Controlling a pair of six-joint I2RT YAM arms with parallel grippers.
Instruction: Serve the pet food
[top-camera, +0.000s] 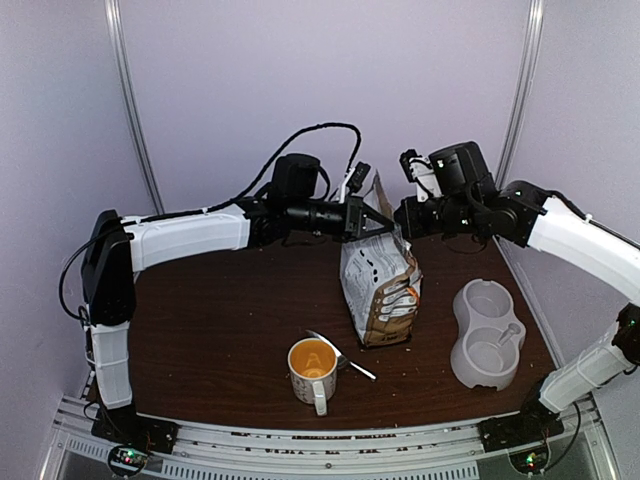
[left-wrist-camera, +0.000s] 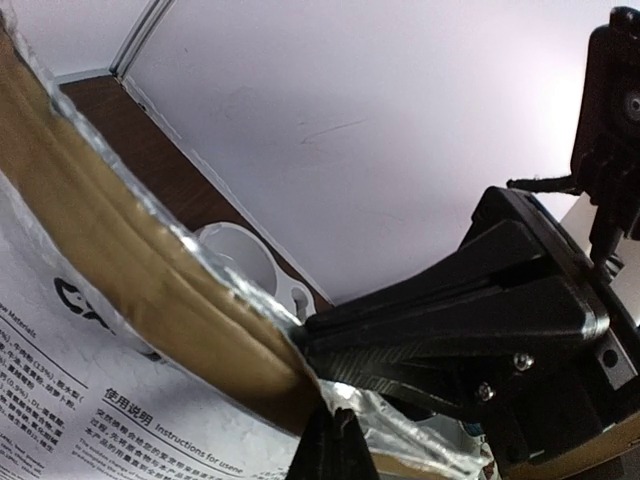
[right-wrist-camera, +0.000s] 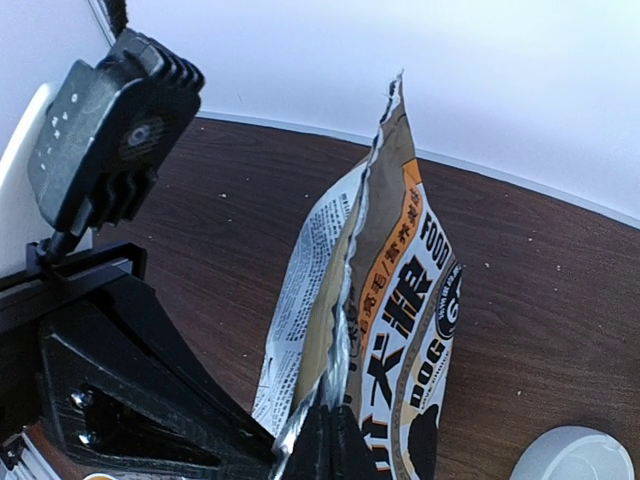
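As fingers (left-wrist-camera: 450, 310) clamp, bag (top-camera: 380, 285) sits between.

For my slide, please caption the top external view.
Left gripper and right gripper hold the pet food bag upright, between mug and double bowl.

Bag (top-camera: 380, 285): glossy printed film outside, with a tan panel that looks like matt kraft paper. Its torn top edge shows crinkled silver foil lining. Table (top-camera: 200, 320): dark brown wood-look top, smooth with a faint sheen, speckled with pale crumbs. Near mug (top-camera: 312, 368): glossy glazed ceramic, white outside, orange inside. Spoon (top-camera: 340, 352): bright polished metal. Double bowl (top-camera: 488, 335) at right: frosted whitish plastic, smooth and matt. Arms (top-camera: 190, 235): smooth white plastic shells with a slight gloss, and matt black joints. Left gripper (left-wrist-camera: 315, 385): matt black plastic, finely ridged, with small shiny metal screws (left-wrist-camera: 520, 362). Rail (top-camera: 330, 442) at the near edge: ribbed bare metal.
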